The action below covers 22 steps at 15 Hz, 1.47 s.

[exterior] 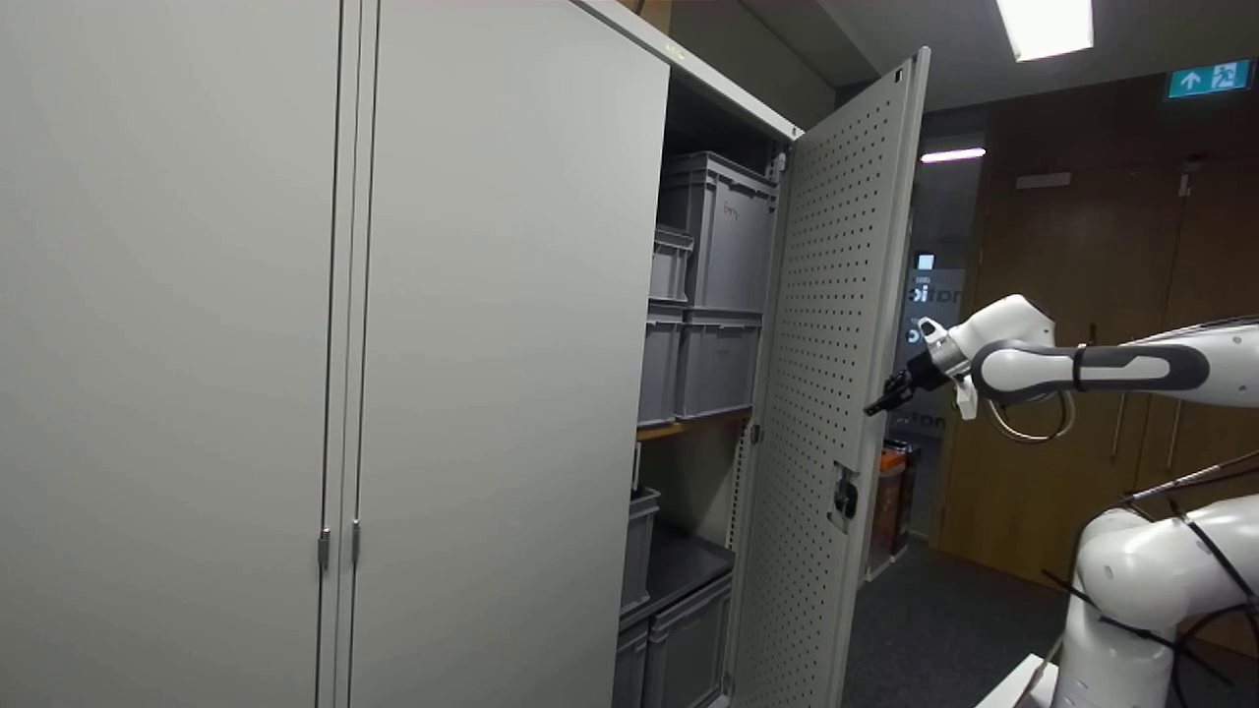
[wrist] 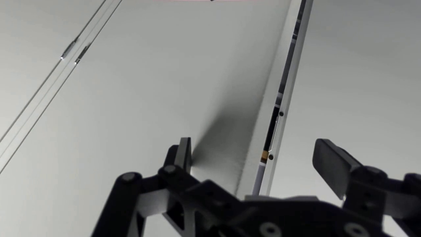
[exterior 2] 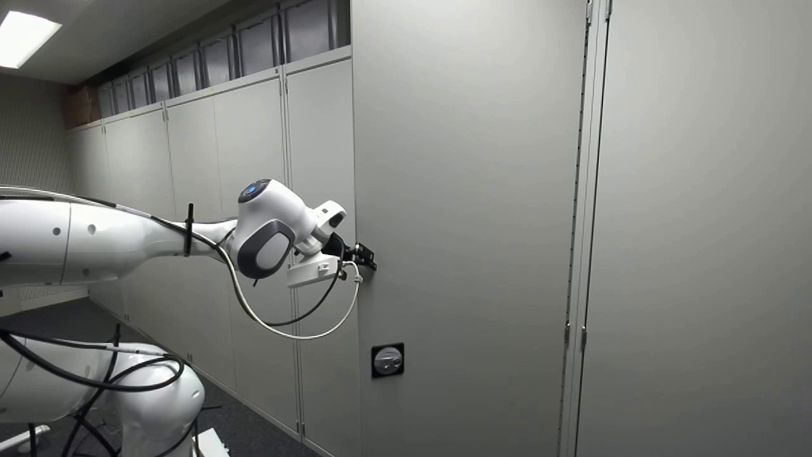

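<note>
Grey closed cabinet doors (exterior: 511,354) fill an exterior view's left; stacked plastic crates (exterior: 723,364) follow, then the perforated open door (exterior: 826,295). Near that door's free edge, the Robotiq gripper (wrist: 254,144) has its fingers apart, contact unclear. Skewed alignment could knock a finger into the edge, swinging the door.

In an exterior view, all relative to the tall grey door (exterior 2: 469,190): gripper (exterior 2: 368,257) at its left edge, seen overlapping it, contact unclear. Round handle (exterior 2: 387,360) on the door's face, lower, by the same edge. White arm (exterior 2: 114,241) left of the door. Cabinet row (exterior 2: 247,158) left of and behind it, grey bins (exterior 2: 257,47) on top. Another grey panel (exterior 2: 698,222) to its right.
</note>
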Motion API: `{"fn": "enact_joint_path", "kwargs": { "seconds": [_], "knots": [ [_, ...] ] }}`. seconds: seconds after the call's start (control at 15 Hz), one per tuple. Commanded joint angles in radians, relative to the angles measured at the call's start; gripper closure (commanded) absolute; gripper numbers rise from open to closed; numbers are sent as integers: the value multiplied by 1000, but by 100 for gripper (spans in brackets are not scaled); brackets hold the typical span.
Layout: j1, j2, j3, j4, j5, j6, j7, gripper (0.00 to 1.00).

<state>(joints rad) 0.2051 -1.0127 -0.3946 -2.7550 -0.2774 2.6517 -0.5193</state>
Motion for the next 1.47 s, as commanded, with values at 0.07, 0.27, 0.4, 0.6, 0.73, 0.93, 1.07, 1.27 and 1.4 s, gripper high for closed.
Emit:
{"fn": "enact_joint_path", "kwargs": {
  "seconds": [0.07,0.27,0.4,0.6,0.73,0.93,1.07,1.27,1.4],
  "knots": [
    [49,46,14,38,49,31,-52,0],
    [70,61,22,50,61,31,-61,0],
    [85,76,29,61,66,33,-65,0],
    [112,103,34,82,76,35,-75,0],
    [128,123,39,98,83,33,-79,0],
    [155,156,45,126,99,29,-91,0],
    [171,178,48,144,115,28,-106,0],
    [188,208,52,171,137,26,-129,0],
    [196,228,53,189,154,24,-146,0]
  ]
}}
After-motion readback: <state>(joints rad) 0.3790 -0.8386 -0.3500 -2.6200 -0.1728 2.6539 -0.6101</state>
